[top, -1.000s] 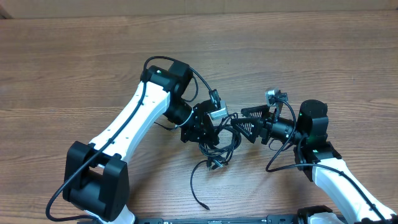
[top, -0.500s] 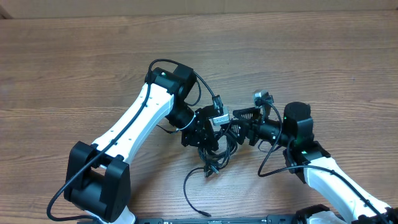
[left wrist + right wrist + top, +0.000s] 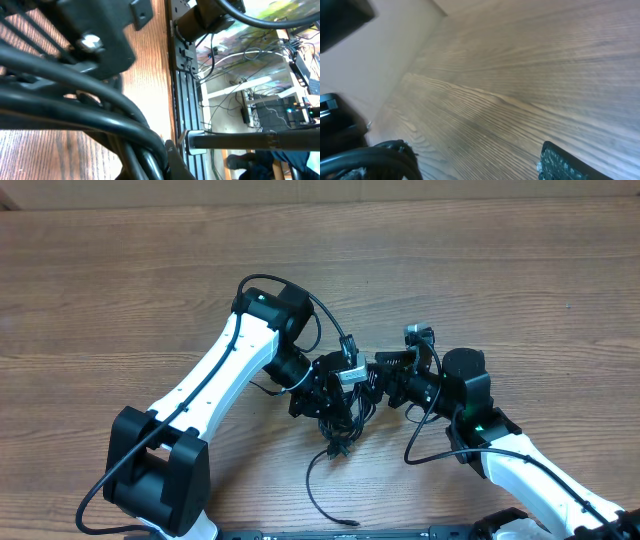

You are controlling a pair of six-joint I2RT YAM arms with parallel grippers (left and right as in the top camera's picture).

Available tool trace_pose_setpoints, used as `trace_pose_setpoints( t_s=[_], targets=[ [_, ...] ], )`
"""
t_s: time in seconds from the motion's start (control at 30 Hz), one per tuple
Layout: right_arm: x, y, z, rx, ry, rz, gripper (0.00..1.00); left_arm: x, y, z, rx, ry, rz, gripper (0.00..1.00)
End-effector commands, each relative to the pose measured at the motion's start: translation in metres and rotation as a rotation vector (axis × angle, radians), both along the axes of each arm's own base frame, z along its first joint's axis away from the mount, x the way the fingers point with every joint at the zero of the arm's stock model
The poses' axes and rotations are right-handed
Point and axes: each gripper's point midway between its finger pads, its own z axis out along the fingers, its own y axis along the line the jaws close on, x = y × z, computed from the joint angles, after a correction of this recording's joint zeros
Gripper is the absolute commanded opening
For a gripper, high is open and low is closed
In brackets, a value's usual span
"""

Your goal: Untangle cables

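From overhead we see the left gripper (image 3: pixel 333 388) clamped tight in the cables (image 3: pixel 344 423), a black tangle at the middle of the bench (image 3: pixel 500 260) with one loose end trailing toward the near edge. The right gripper (image 3: pixel 385 375) stands spread just beside the tangle. In the left wrist view we see black strands of the cables (image 3: pixel 100 107) crossing close to the lens above the wood. In the right wrist view we see a ribbed finger pad (image 3: pixel 567 162) at lower right, a loop of the cables (image 3: pixel 370 157) at lower left, and only wood between.

Overhead, the cables (image 3: pixel 345 430) hide how the left hand (image 3: pixel 335 402) grips; both wrist views crop them, blurred.
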Motion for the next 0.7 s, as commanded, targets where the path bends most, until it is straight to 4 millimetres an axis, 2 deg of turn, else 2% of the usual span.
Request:
trace_pose_setpoints(
  t_s=[0.0,0.17,0.4,0.67],
  targets=[
    [0.048,-0.076,-0.029,-0.107,0.07,-0.441,0.8,-0.027,-0.015,0.034,-0.172,0.013,-0.084,0.04],
    [0.057,-0.115,-0.036,-0.118,0.105,-0.545,0.8,-0.034,-0.011,0.037,-0.173,0.03,-0.107,0.05],
    [0.065,-0.17,-0.037,-0.111,0.12,-0.694,0.8,-0.036,-0.009,0.037,-0.164,0.043,-0.106,0.04],
    [0.066,-0.22,-0.037,-0.103,0.127,-0.827,0.79,-0.04,-0.006,0.039,-0.147,0.072,-0.103,0.04]
  ],
)
